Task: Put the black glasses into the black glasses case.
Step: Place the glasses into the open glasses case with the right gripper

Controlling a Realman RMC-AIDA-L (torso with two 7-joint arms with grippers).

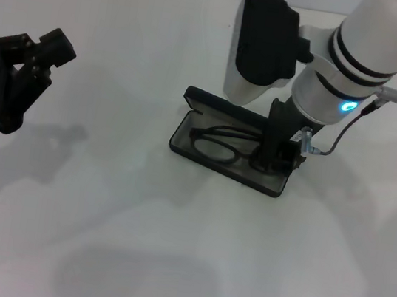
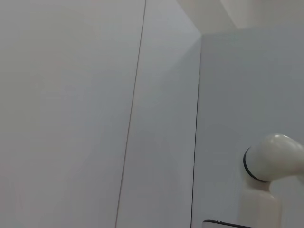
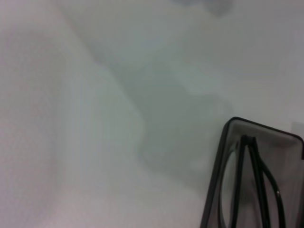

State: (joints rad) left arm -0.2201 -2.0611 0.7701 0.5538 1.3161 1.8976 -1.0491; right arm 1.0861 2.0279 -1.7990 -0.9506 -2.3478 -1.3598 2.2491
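my right gripper [image 1: 272, 156] reaches down into the open case [image 1: 186, 133], where the glasses [image 1: 217, 146] lie on the lining, seemingly seating them; i cannot tell how its jaws stand. left gripper [image 1: 15, 73] waits well aside, jaws spread, holding nothing.

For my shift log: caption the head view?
Right gripper lowered into open black glasses case, black glasses inside.

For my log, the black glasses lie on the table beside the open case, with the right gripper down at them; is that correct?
Not quite: the head view shows the black glasses lying inside the open black glasses case, not beside it. The right gripper is indeed down at them.
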